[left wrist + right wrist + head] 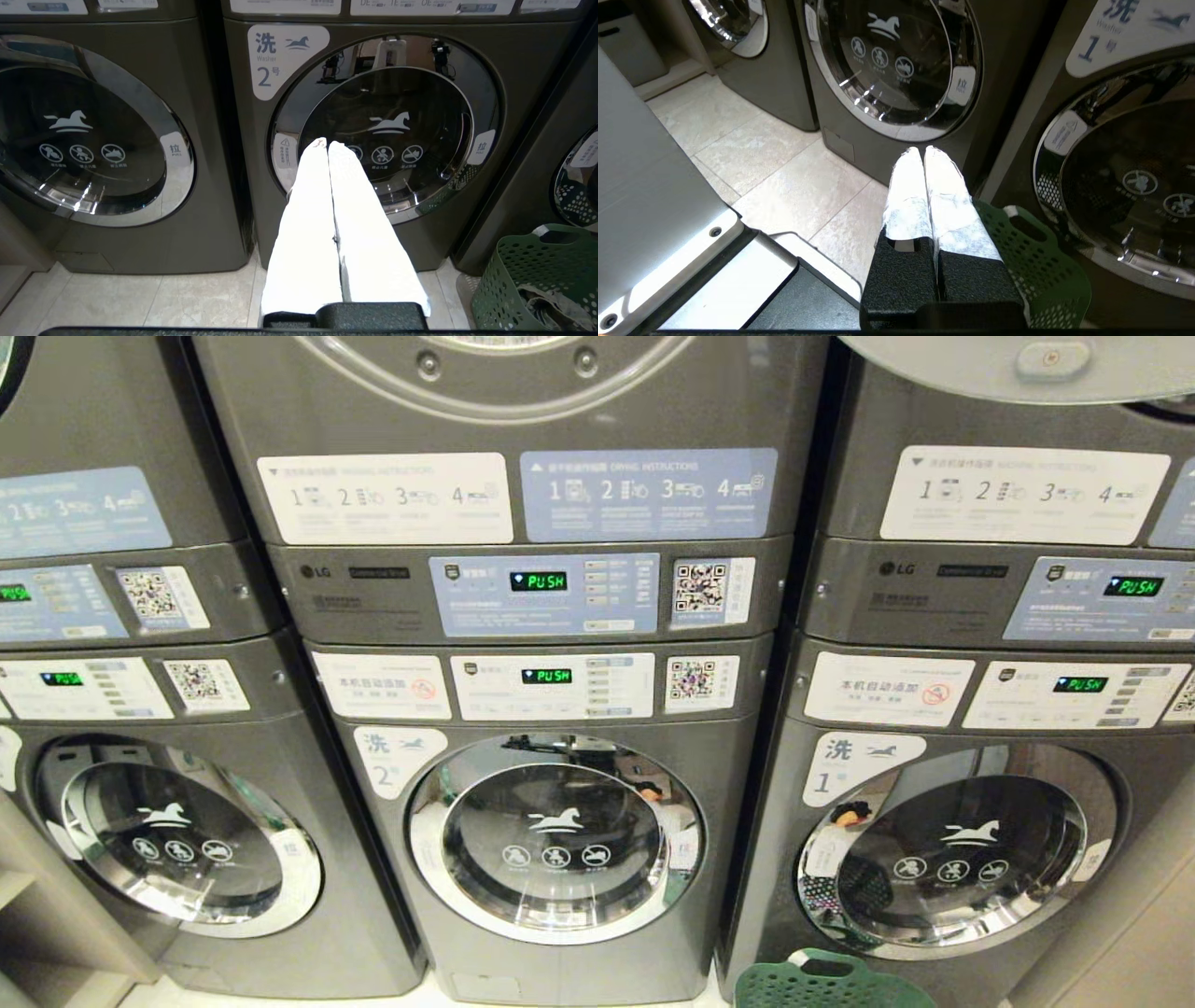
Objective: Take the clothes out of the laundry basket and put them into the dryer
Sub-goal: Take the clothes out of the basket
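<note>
Pale tiled floor (784, 177), grey shelf (37, 915)

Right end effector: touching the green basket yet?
Apart. The right wrist view shows the shut right end effector hanging in the air with nothing in it, the green basket on the floor below and to the right of its fingers.

Three stacked grey machines (560, 728) on pale floor tiles (140, 298).

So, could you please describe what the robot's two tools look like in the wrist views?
Each tool has two long, tapering fingers wrapped in white material, mounted on textured black bases. The left tool looks cleanly white; the right tool shows greyish smudging on its wrapping lower down. No cables or markings are visible.
</note>
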Robot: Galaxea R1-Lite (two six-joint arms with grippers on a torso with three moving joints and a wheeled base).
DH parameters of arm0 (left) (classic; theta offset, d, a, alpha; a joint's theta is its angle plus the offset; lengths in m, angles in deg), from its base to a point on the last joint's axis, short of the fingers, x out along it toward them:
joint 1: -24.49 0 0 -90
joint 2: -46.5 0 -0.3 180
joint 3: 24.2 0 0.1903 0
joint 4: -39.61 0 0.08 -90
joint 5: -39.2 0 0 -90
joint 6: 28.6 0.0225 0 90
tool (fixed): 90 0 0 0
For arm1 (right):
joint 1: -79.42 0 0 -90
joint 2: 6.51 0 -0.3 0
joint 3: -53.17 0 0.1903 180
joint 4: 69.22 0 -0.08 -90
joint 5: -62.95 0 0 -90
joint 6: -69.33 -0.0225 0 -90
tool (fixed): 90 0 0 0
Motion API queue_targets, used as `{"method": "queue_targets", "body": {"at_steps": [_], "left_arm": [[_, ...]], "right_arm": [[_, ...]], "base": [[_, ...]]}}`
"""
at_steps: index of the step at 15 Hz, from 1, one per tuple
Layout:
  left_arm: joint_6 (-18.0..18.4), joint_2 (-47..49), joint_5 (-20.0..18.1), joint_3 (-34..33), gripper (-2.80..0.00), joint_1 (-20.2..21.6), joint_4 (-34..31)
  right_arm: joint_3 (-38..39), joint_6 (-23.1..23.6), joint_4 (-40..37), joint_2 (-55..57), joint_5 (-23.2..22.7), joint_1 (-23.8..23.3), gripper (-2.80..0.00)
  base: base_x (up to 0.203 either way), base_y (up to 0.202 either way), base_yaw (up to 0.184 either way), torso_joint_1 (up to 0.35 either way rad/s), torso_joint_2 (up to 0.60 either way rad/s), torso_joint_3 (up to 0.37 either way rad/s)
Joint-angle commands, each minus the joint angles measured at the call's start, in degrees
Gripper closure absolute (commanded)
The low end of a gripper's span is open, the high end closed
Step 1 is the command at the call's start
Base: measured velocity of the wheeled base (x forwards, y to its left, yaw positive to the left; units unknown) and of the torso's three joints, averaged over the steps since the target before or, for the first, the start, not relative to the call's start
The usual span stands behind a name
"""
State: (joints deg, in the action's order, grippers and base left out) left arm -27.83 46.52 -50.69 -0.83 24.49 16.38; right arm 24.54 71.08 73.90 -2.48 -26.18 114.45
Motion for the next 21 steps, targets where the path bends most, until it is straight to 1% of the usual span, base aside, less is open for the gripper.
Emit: {"method": "queue_targets", "body": {"at_steps": [1, 3, 5, 12, 14, 17, 18, 21], "left_arm": [[0.02, -0.02, -0.02, 0.00, 0.00, 0.00, 0.03], [0.02, -0.02, 0.06, 0.00, 0.00, 0.00, 0.03], [-0.09, -0.02, 0.07, -0.09, 0.00, 0.00, 0.03], [-0.33, -0.02, 0.07, 0.00, 0.00, 0.00, 0.03], [-0.35, -0.02, 0.07, 0.00, 0.00, 0.00, 0.03], [-0.42, -0.02, 0.07, 0.00, 0.00, 0.00, 0.03], [-0.42, -0.02, 0.07, 0.00, 0.00, 0.00, 0.03], [-0.42, -0.02, 0.07, 0.00, 0.00, 0.00, 0.03]], "right_arm": [[-0.01, -0.42, 0.06, 2.20, 0.09, 0.03, 0.00], [0.08, -1.95, 0.23, 2.20, 0.74, -0.05, 0.00], [-0.01, -2.25, 0.15, 2.33, 1.01, -0.06, 0.00], [-0.01, -2.09, 0.15, 8.85, 0.97, -0.08, 0.00], [-0.01, -2.04, 0.15, 12.03, 0.97, -0.90, 0.00], [-0.01, -1.92, 0.17, 14.51, 0.81, -7.31, 0.00], [-0.01, -1.92, 0.16, 14.54, 0.80, -10.52, 0.00], [-0.01, -1.91, 0.15, 13.87, 0.80, -22.78, 0.00]], "base": [[0.000, 0.000, 0.000, -0.228, 0.54, 0.324], [0.000, 0.000, 0.000, -0.214, 0.54, 0.326], [0.000, 0.000, 0.000, -0.202, 0.53, 0.327], [0.000, 0.000, 0.000, -0.173, 0.51, 0.327], [0.000, 0.000, 0.000, -0.139, 0.47, 0.333], [0.000, 0.000, 0.000, -0.126, 0.47, 0.346], [0.000, 0.000, 0.000, -0.099, 0.45, 0.362], [0.000, 0.000, 0.000, -0.080, 0.45, 0.368]]}}
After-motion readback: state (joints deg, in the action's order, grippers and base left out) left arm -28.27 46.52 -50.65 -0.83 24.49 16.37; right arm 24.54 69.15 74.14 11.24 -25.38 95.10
